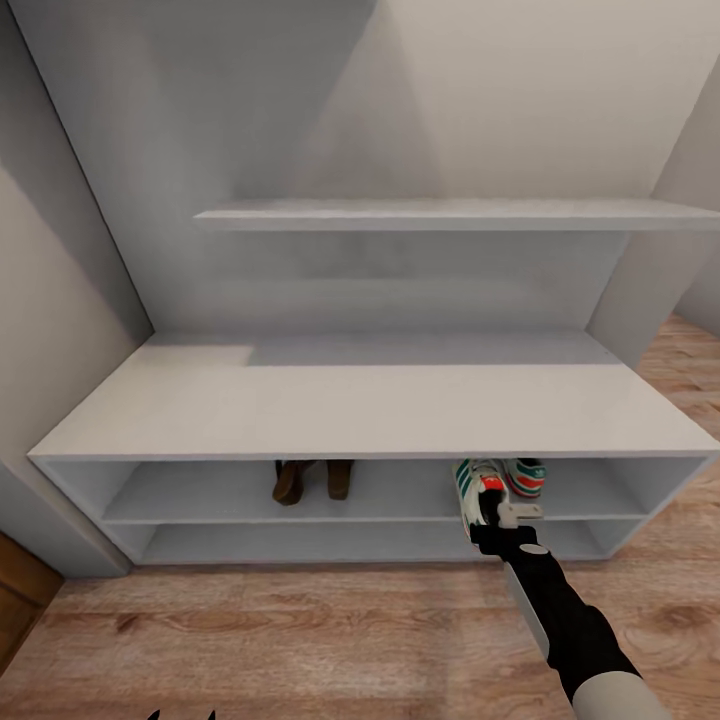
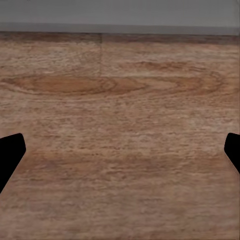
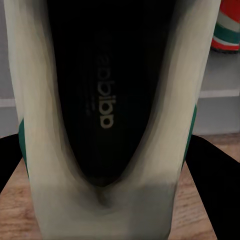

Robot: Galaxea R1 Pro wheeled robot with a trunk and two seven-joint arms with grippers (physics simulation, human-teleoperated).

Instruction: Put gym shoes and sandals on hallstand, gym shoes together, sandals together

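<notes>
Right gripper is clamped on a cream-white gym shoe with green stripes and red-orange tongue patch, held at the front edge of the upper open shelf of the wide white hallstand. In the right wrist view the black fingers flank the shoe's heel, dark insole facing the camera. Long axis runs 12–6 o'clock, toe into the shelf, so the coming move looks like a straight push toward 12.

The second cream-white sneaker sits on the same shelf just beside it at 2 o'clock; it's the thing to avoid bumping, though it's also the target neighbour.

Two brown sandals stand together on that shelf, well apart at 9 o'clock.

Left gripper is spread open above the wood-plank floor, holding nothing.
</notes>
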